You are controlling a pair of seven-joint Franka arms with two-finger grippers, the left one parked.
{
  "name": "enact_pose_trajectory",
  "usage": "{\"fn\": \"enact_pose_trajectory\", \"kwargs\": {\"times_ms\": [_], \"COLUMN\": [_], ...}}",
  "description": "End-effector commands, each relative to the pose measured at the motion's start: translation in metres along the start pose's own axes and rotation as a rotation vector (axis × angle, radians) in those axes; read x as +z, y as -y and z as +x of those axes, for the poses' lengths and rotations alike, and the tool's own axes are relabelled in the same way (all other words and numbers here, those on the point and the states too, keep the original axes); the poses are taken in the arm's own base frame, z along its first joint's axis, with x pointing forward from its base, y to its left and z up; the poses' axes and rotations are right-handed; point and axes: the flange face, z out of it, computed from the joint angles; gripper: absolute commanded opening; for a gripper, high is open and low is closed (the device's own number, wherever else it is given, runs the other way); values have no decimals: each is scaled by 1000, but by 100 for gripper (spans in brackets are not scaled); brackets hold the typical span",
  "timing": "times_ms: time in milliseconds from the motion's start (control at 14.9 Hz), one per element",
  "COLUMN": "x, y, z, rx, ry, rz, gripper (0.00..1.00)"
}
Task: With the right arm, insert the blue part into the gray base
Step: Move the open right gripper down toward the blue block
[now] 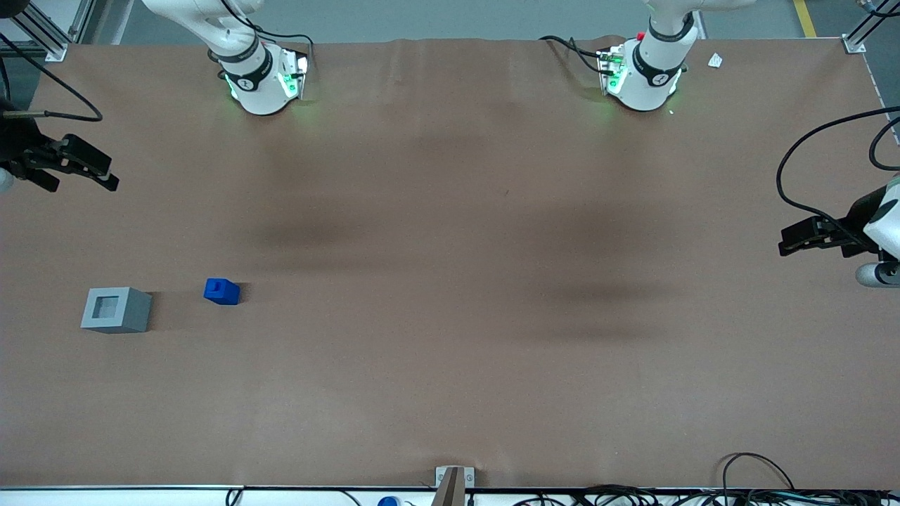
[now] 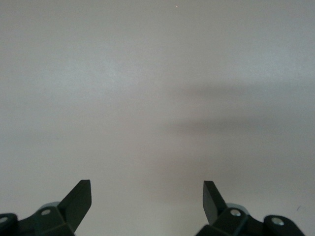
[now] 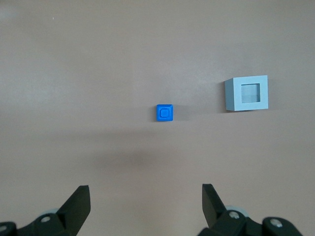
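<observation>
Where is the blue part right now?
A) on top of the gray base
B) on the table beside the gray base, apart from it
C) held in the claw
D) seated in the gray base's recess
B: the blue part sits on the table, a gap from the gray base; the open claw is well away.

Right arm's gripper (image 3: 143,196) aloft, jaws apart

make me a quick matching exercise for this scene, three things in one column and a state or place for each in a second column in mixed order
Things:
1. blue part
2. gray base
3. gripper

States:
a. open, holding nothing, above the working arm's end of the table
b. on the table with its stub facing up
c. on the table with its square recess facing up

Pairs: 1-b, 2-c, 3-a
</observation>
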Motion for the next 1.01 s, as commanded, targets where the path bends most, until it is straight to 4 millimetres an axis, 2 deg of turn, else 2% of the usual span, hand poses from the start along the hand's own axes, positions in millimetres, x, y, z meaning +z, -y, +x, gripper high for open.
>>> {"fn": "enact_pose_trajectory", "kwargs": {"times_ms": [0,201,402,536,737,938], "x": [0,11,41,82,131,206], "y": [-5,-7,-15,-18,-20,-22], "z": [12,22,33,49,68,87], "rx": [10,14,29,25,30,26], "ry": [-6,-11,25,29,54,121], "rz": [-4,-4,-7,-11,-17,-24], "gripper": [100,100,100,100,100,100]}}
